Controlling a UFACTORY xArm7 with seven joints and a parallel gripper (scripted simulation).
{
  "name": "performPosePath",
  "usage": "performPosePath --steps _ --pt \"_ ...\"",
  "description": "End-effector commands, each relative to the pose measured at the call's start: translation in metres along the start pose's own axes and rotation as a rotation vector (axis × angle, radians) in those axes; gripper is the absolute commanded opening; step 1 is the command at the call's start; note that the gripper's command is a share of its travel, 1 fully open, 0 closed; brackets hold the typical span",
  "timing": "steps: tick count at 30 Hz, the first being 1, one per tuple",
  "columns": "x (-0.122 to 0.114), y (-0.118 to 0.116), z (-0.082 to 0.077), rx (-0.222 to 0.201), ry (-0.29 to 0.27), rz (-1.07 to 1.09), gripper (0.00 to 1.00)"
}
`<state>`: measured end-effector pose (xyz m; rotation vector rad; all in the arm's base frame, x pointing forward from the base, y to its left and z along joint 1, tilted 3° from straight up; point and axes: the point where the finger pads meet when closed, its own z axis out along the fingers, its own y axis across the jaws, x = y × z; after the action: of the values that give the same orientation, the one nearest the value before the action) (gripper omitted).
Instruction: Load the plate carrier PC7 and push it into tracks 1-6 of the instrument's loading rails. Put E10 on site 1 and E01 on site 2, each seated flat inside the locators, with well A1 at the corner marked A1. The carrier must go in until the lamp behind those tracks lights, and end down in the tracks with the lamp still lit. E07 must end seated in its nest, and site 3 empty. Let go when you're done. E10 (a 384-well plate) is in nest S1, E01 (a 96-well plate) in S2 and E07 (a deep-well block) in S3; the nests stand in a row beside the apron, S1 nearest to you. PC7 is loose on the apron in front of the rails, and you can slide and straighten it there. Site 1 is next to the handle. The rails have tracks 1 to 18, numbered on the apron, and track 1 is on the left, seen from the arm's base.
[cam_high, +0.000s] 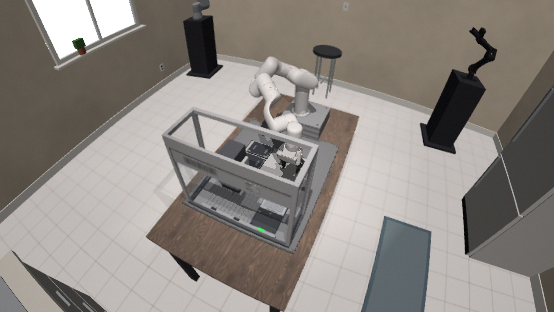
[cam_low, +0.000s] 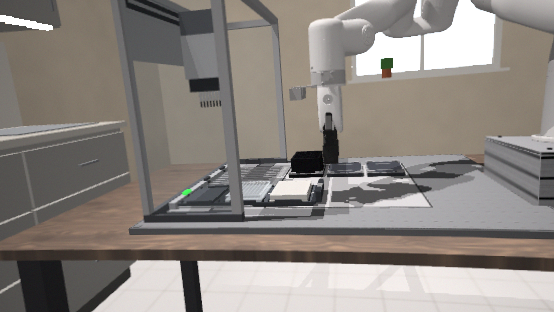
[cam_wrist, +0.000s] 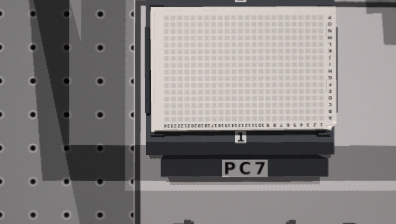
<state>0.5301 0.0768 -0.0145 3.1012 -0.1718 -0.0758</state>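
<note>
The plate carrier PC7 (cam_wrist: 244, 167) lies in the leftmost tracks of the rails, handle toward the apron. The white 384-well plate E10 (cam_wrist: 242, 67) sits flat on site 1 (cam_wrist: 240, 137), also seen in the side view (cam_low: 292, 189). The clear 96-well plate E01 (cam_low: 255, 189) sits on the site behind it. A green lamp (cam_low: 187, 192) glows behind those tracks. The black deep-well block E07 (cam_low: 306, 161) stands in nest S3. My gripper (cam_low: 330, 147) hangs open and empty above the apron near the carrier's handle. Its fingers do not show in the wrist view.
Nests S2 (cam_low: 344, 168) and S1 (cam_low: 384, 167) stand empty beside the apron. The instrument's frame posts (cam_low: 227, 110) and its overhead head (cam_low: 200, 55) rise over the rails. The arm's base block (cam_low: 520, 165) stands at the right.
</note>
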Motion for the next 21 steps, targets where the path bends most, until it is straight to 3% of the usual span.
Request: performPosePath --steps 1,21 --pt "0.001 -0.001 -0.009 0.001 0.004 0.0 0.82" --pt "0.001 -0.001 -0.039 0.001 0.004 0.0 0.82"
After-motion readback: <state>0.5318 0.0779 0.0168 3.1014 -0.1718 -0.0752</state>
